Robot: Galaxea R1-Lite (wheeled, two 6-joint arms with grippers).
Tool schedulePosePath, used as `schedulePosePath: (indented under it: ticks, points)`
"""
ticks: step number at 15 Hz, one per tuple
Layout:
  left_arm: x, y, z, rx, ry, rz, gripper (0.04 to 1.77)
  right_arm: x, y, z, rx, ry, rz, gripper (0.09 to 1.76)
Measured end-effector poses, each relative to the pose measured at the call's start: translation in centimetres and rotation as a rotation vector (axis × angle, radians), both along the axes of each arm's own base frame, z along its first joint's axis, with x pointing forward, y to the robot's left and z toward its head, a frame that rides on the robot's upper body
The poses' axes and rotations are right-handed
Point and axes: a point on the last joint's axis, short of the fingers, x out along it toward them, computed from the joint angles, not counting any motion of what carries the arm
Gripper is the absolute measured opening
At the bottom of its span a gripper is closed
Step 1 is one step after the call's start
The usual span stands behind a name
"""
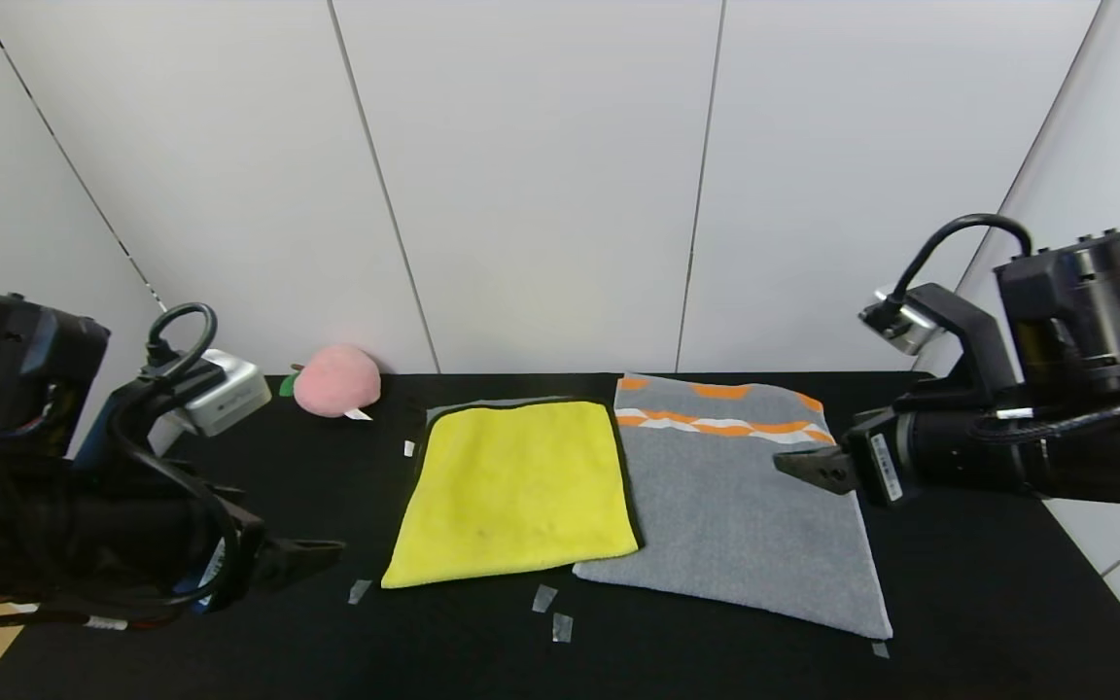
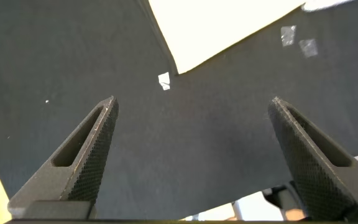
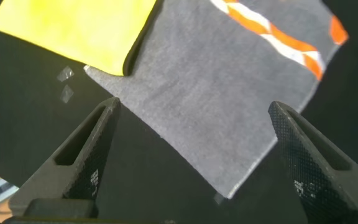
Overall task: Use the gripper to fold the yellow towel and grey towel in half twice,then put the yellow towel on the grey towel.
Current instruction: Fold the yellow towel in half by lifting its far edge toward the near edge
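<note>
Two towels flat on the black table (image 1: 988, 603), side by side.
Yellow towel (image 1: 513, 492) overlapping grey towel (image 1: 735, 506) at its edge; left gripper (image 2: 191, 155) and right gripper (image 3: 191, 155) both spread wide, holding nothing, hovering at opposite sides.

Place: looking like a robot test lab.
Walls: plain white panels (image 1: 541, 175) standing behind the far edge.
Worktop: black cloth-covered table (image 1: 988, 603) carrying small tape marks (image 1: 543, 598) near its front edge.
</note>
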Motion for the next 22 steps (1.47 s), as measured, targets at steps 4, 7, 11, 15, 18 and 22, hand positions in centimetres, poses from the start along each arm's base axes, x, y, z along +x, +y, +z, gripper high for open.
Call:
schedulePosePath:
  ticks: [4, 7, 11, 15, 18, 22]
  points:
    - [2.5, -0.6, -1.9, 0.051, 0.079, -0.04, 1.72, 1.8, 2.7, -1.4, -0.055, 0.105, 0.054, 1.71]
    - [4.1, -1.0, -3.6, 0.093, 0.142, -0.08, 1.72, 2.4, 5.0, -2.3, -0.091, 0.159, 0.104, 1.71]
    - [5.9, -2.0, -5.7, 0.116, 0.22, -0.112, 1.72, 3.7, 7.8, -3.4, -0.138, 0.191, 0.133, 1.71]
    - [8.4, -2.7, -7.8, 0.13, 0.284, -0.123, 1.72, 5.0, 10.1, -5.0, -0.175, 0.226, 0.153, 1.71]
    - [9.8, -2.9, -9.5, 0.138, 0.33, -0.119, 1.72, 5.7, 11.4, -5.8, -0.194, 0.237, 0.158, 1.71]
    - [11.1, -2.7, -11.4, 0.141, 0.376, -0.103, 1.72, 6.3, 12.5, -6.7, -0.215, 0.258, 0.165, 1.71]
